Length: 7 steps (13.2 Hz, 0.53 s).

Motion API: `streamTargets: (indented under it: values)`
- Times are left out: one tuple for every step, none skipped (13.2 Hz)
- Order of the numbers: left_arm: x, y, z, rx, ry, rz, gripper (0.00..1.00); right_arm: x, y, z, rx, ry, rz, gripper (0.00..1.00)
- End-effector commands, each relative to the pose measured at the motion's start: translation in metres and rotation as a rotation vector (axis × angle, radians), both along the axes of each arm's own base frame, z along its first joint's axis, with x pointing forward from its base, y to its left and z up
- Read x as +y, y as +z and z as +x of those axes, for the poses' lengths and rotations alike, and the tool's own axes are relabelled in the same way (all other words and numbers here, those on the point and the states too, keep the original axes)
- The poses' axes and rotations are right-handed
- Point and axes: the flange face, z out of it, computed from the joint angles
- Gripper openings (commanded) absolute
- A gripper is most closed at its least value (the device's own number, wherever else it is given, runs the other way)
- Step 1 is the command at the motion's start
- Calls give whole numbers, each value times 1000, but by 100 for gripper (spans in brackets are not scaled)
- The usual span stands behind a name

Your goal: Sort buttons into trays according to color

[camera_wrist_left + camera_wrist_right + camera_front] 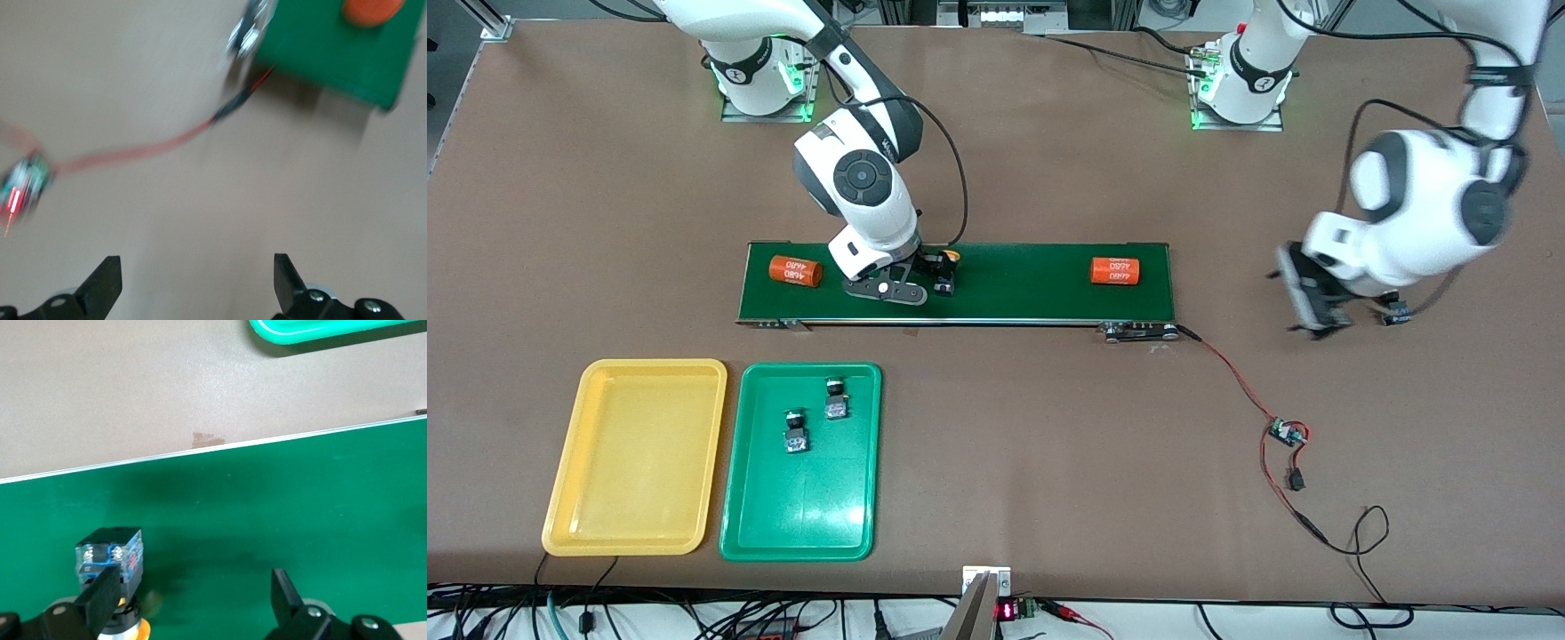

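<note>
Buttons are split: two dark-capped ones (796, 432) (836, 398) lie in the green tray (800, 529), beside the yellow tray (637, 533) near the counter (1049, 444) corner at the right arm's end. An orange-capped button (944, 271) sits on the belt (1032, 284) by the open right pincer (903, 289). The open left pincer (197, 277) hangs over bare counter.

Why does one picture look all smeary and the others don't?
The left wrist view is motion-blurred: the red wire and circuit board smear. In the front view only the left gripper looks smeared. The right wrist view is sharp, showing the yellow button on the conveyor belt.
</note>
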Motion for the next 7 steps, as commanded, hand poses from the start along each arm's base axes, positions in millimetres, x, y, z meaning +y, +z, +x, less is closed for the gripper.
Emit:
streamTargets:
  values:
    - [63, -12, -7, 20, 217, 18, 100, 4, 9, 4, -11, -14, -4, 100]
    - [76, -12, -9, 29, 306, 22, 100, 4, 9, 4, -11, -14, -4, 100]
    - [90, -12, -12, 40, 397, 26, 100, 4, 8, 4, -13, -14, -1, 100]
    - [104, -13, -16, 47, 457, 30, 100, 6, 10, 5, -15, -15, 3, 100]
    - [123, -19, -17, 38, 524, 42, 100, 7, 12, 5, -16, -17, 6, 100]
    - [137, -20, -16, -2, 570, 56, 100, 9, 13, 6, -19, -13, 10, 100]
    - [151, -27, -16, -35, 600, 72, 100, 9, 7, 7, -16, -9, 4, 97]
